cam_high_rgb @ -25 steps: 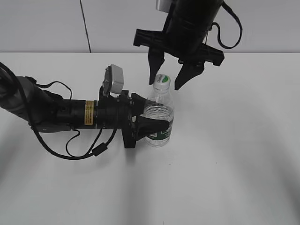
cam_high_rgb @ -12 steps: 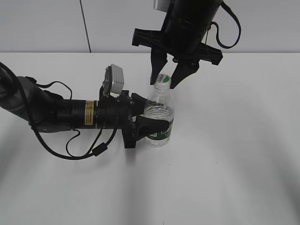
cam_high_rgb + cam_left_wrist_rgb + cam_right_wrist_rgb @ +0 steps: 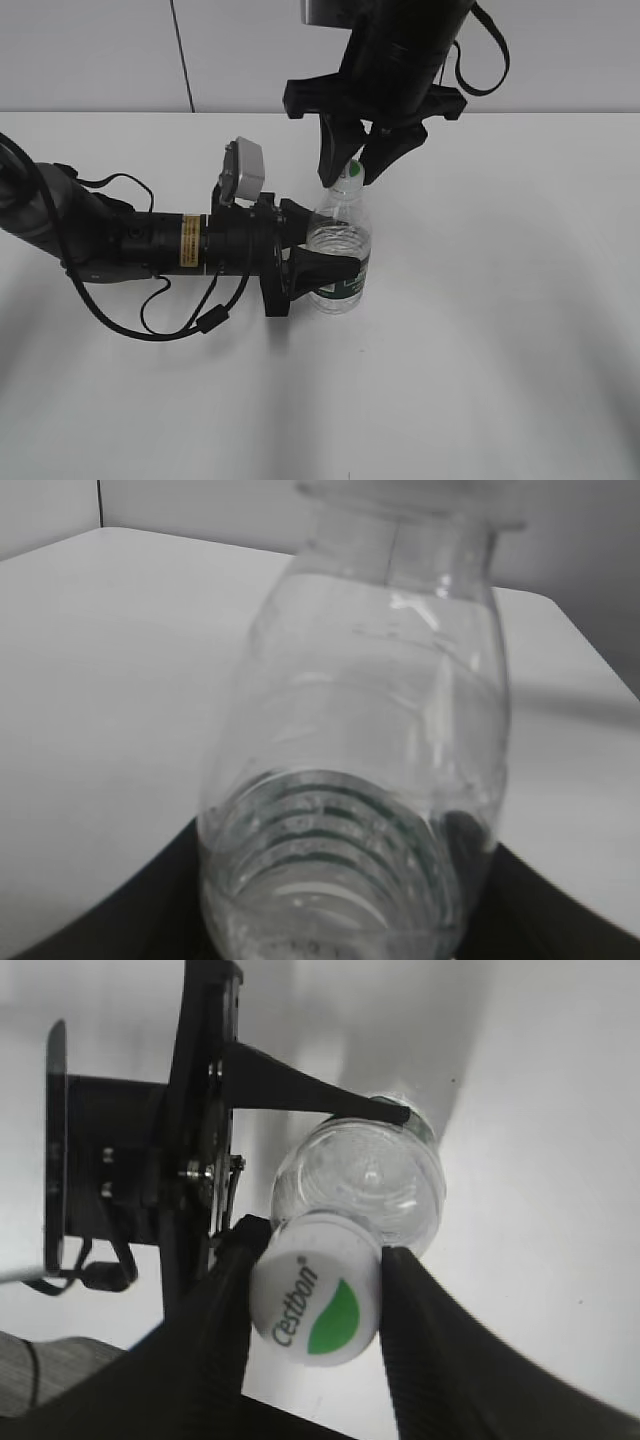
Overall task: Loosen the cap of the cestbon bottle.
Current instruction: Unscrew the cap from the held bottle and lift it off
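one cestbon bottle (image 3: pixel 338 250), one cap (image 3: pixel 316 1302), two grippers: left gripper (image 3: pixel 318 250), right gripper (image 3: pixel 351 166), one table (image 3: pixel 480 350)

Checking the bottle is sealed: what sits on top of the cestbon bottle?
A white cap with a green patch sits on the cestbon bottle, pinched between the right gripper fingers. The neck threads under it are covered.

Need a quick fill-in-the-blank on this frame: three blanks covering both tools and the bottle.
1. The right tool is closed from above on the white ____ of the cestbon bottle.
2. The left tool grips that bottle from the side, around its ____.
3. The bottle stands ____ on the white table.

Missing words: cap; body; upright
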